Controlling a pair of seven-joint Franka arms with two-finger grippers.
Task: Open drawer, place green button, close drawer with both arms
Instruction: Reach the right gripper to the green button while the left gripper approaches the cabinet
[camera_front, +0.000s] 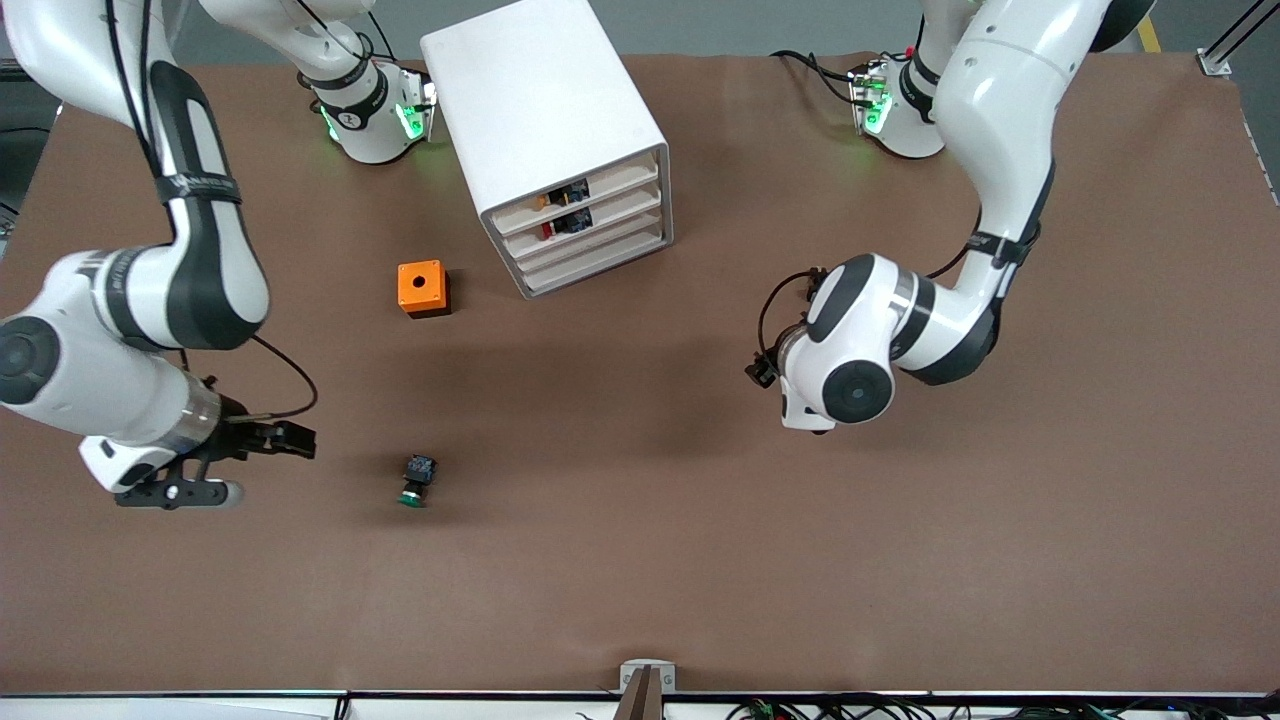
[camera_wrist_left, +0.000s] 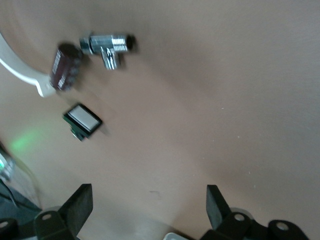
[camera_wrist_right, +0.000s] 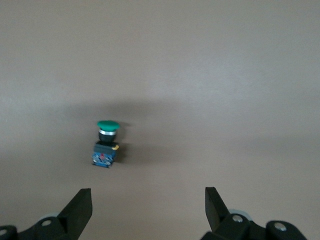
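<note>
The button (camera_front: 418, 480), with a green cap and a black-and-blue body, lies on its side on the brown table, nearer to the front camera than the cabinet (camera_front: 545, 120). The drawer (camera_front: 598, 243), third down, is shut like the other three. My right gripper (camera_wrist_right: 147, 212) is open and empty. It hangs well above the table (camera_front: 230, 465), toward the right arm's end, apart from the button (camera_wrist_right: 106, 145). My left gripper (camera_wrist_left: 147, 212) is open and empty over bare table. In the front view it is hidden under its own wrist (camera_front: 850, 385).
An orange box with a round hole (camera_front: 424, 288) stands beside the cabinet. The left wrist view shows a chrome valve (camera_wrist_left: 107, 47), a dark cylinder (camera_wrist_left: 65, 67), a black button with a white square cap (camera_wrist_left: 83, 121) and a white curved part (camera_wrist_left: 20, 72).
</note>
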